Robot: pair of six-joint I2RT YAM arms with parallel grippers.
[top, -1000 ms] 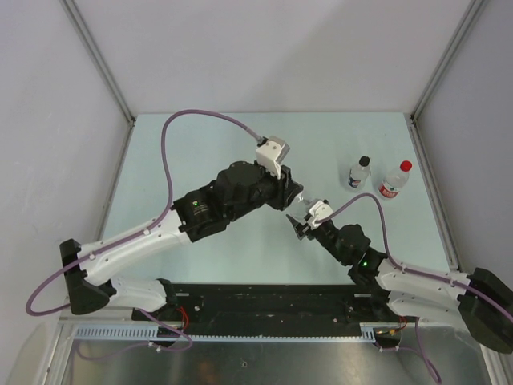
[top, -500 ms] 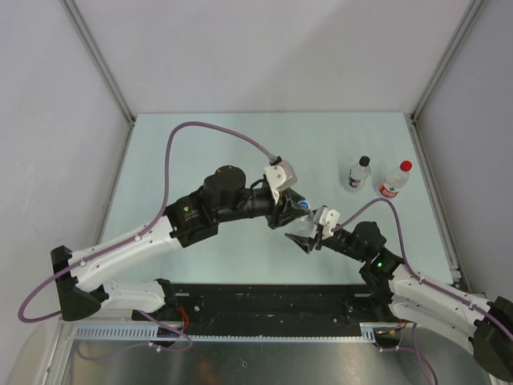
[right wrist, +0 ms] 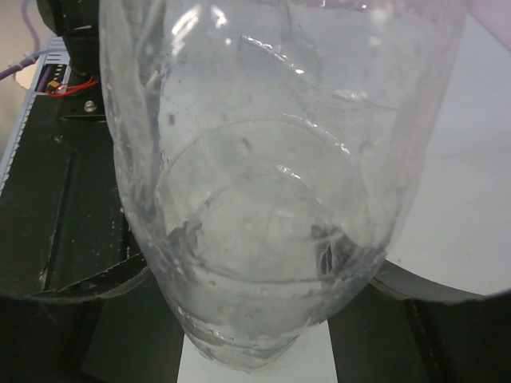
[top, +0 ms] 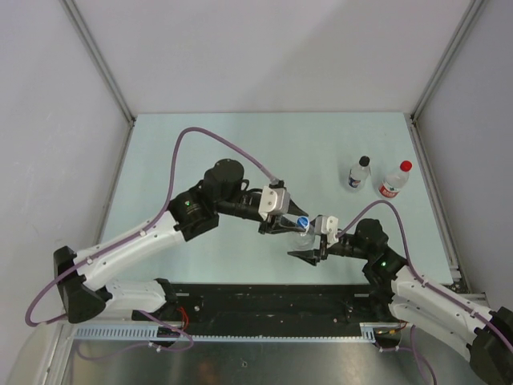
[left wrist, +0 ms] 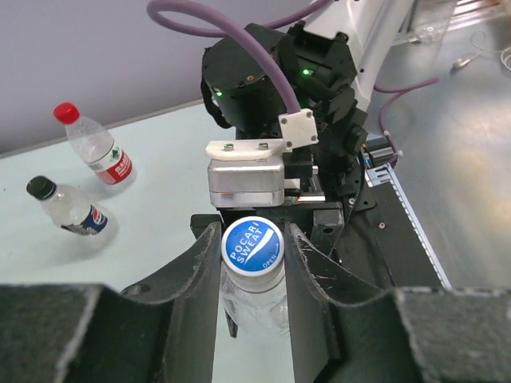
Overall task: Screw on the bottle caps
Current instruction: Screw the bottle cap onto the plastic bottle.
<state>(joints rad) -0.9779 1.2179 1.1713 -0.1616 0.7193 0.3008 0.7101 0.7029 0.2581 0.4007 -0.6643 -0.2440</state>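
The left fingers (top: 292, 223) reach in from the left of the bottle (top: 306, 237) and are closed on the cap (left wrist: 252, 246). In the left wrist view one finger presses against each side of it. The cap is blue and white, printed POCARI SWEAT, and it sits on the bottle's neck. How far it is screwed down cannot be told. The bottle is clear and is held up over the front half of the worktop (top: 200, 144), about midway across.

Just right of the bottle, the right fingers (top: 309, 250) grip its body below the cap. The bottle's clear wall fills the right wrist view, with a dark finger at either lower side. The bottle's base is clear of the worktop.

Well right of the bottle and farther back is a black-capped bottle (top: 360, 172). Just right of that is a red-capped bottle (top: 394, 180) with a red-and-white label. Both are well apart from the fingers.
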